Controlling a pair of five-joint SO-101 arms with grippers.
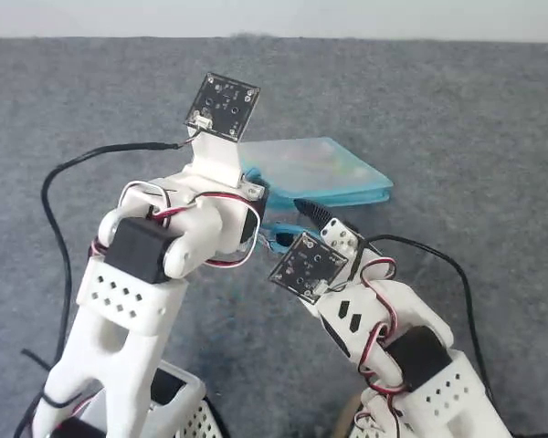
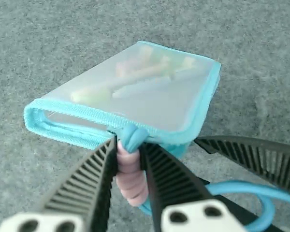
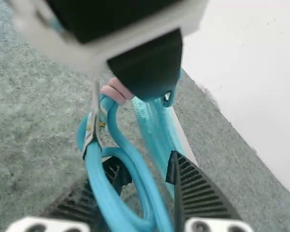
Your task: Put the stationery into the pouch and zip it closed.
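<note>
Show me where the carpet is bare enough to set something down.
Bare grey carpet lies between the translucent turquoise-edged pouch and the far wall, and to the pouch's right. Crowded: the pouch's near edge, where the left hand pinches the pink zip pull and the right hand straddles the blue loop.

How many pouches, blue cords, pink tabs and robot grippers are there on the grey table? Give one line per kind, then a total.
pouch: 1
blue cord: 1
pink tab: 1
grippers: 2, the left gripper and the right gripper
Total: 5
</note>
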